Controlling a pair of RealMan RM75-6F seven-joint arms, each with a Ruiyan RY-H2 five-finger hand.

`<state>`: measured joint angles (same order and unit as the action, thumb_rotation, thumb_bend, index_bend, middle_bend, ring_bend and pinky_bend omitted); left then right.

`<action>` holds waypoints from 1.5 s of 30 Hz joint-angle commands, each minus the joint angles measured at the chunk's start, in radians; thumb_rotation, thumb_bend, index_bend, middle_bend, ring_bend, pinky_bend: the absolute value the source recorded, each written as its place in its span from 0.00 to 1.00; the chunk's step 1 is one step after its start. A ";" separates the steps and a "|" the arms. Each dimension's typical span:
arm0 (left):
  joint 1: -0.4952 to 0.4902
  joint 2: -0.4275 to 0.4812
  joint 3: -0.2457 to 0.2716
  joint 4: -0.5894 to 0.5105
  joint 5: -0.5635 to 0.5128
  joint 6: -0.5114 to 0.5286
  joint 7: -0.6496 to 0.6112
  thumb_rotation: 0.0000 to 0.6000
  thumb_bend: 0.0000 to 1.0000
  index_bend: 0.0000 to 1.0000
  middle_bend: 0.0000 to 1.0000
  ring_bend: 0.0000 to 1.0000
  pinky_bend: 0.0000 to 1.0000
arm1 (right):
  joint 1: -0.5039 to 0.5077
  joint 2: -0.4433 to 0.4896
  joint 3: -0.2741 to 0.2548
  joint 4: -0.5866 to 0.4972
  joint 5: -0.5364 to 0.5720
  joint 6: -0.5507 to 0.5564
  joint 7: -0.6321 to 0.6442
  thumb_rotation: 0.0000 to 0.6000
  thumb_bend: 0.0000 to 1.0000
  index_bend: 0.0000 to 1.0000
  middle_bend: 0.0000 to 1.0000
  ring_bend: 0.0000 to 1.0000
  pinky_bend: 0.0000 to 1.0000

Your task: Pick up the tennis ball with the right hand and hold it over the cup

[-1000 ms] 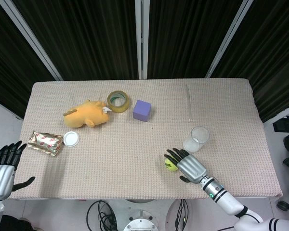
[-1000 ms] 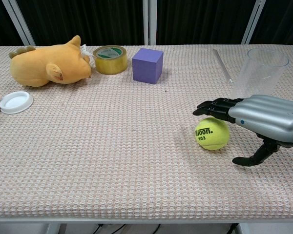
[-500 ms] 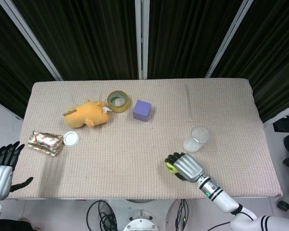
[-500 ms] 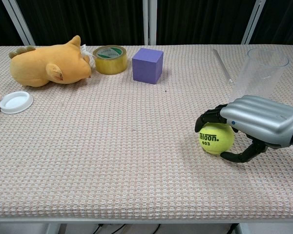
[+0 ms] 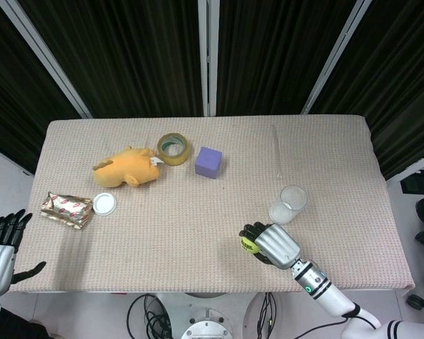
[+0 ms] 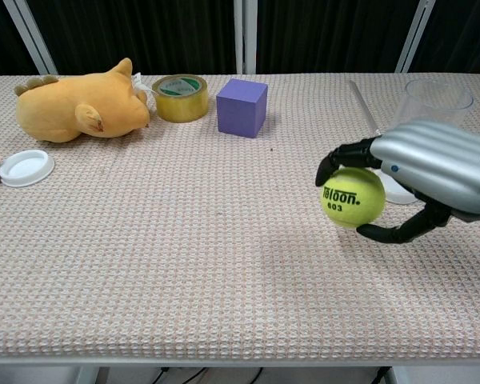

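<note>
My right hand (image 6: 432, 170) grips the yellow tennis ball (image 6: 353, 197) and holds it clear of the table, its shadow on the cloth below. In the head view the right hand (image 5: 274, 244) and the tennis ball (image 5: 249, 244) sit near the table's front edge. The clear plastic cup (image 5: 290, 203) stands upright just behind the hand; in the chest view the cup (image 6: 438, 94) is partly hidden by it. My left hand (image 5: 0, 247) hangs off the table's left front corner, fingers spread, holding nothing.
A yellow plush toy (image 5: 127, 167), a tape roll (image 5: 174, 148) and a purple cube (image 5: 208, 162) lie at the back. A white lid (image 5: 104, 204) and a foil packet (image 5: 66, 210) sit at the left. A clear rod (image 5: 277, 151) lies behind the cup.
My right hand closed around the tennis ball and lifted it off the table. The left hand drifted slightly outward at the left edge.
</note>
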<state>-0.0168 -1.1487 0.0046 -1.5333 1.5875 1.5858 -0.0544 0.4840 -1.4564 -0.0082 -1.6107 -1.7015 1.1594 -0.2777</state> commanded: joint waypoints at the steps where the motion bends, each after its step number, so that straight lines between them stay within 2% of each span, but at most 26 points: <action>1: 0.000 0.001 0.001 -0.003 0.003 0.001 0.005 1.00 0.07 0.01 0.00 0.00 0.00 | -0.014 0.057 0.029 -0.079 -0.073 0.120 0.022 1.00 0.35 0.68 0.52 0.49 0.73; 4: 0.001 0.002 0.003 -0.008 0.008 0.003 0.013 1.00 0.07 0.01 0.00 0.00 0.00 | -0.028 0.087 0.078 -0.098 -0.082 0.213 0.056 1.00 0.35 0.69 0.52 0.49 0.72; 8: 0.000 0.003 0.003 -0.013 0.015 0.006 0.021 1.00 0.07 0.01 0.00 0.00 0.00 | -0.040 0.124 0.163 -0.089 -0.017 0.274 0.037 1.00 0.34 0.69 0.52 0.49 0.71; 14: -0.009 0.007 0.002 -0.029 0.027 0.001 0.043 1.00 0.07 0.01 0.00 0.00 0.00 | -0.018 0.168 0.225 -0.061 0.097 0.215 0.022 1.00 0.35 0.70 0.52 0.49 0.71; 21: -0.018 0.006 0.002 -0.037 0.023 -0.018 0.062 1.00 0.07 0.01 0.00 0.00 0.00 | 0.000 0.157 0.215 0.003 0.201 0.115 0.025 1.00 0.35 0.67 0.50 0.48 0.68; 34: -0.024 0.003 0.001 -0.038 0.015 -0.032 0.080 1.00 0.07 0.01 0.00 0.00 0.00 | -0.002 0.154 0.170 0.040 0.233 0.064 0.073 1.00 0.30 0.57 0.43 0.41 0.61; 37: -0.024 0.002 0.001 -0.037 0.015 -0.031 0.080 1.00 0.07 0.01 0.00 0.00 0.00 | -0.001 0.167 0.163 0.031 0.231 0.052 0.106 1.00 0.24 0.49 0.39 0.35 0.57; 42: -0.024 0.004 0.000 -0.039 0.016 -0.028 0.079 1.00 0.07 0.01 0.00 0.00 0.00 | 0.005 0.184 0.156 0.029 0.206 0.050 0.160 1.00 0.19 0.26 0.24 0.17 0.36; 45: -0.025 0.007 -0.001 -0.044 0.018 -0.025 0.080 1.00 0.07 0.01 0.00 0.00 0.00 | 0.005 0.191 0.154 0.027 0.196 0.054 0.174 1.00 0.18 0.20 0.18 0.11 0.30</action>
<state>-0.0413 -1.1421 0.0039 -1.5770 1.6057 1.5600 0.0253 0.4887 -1.2674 0.1466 -1.5828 -1.5032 1.2120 -0.1063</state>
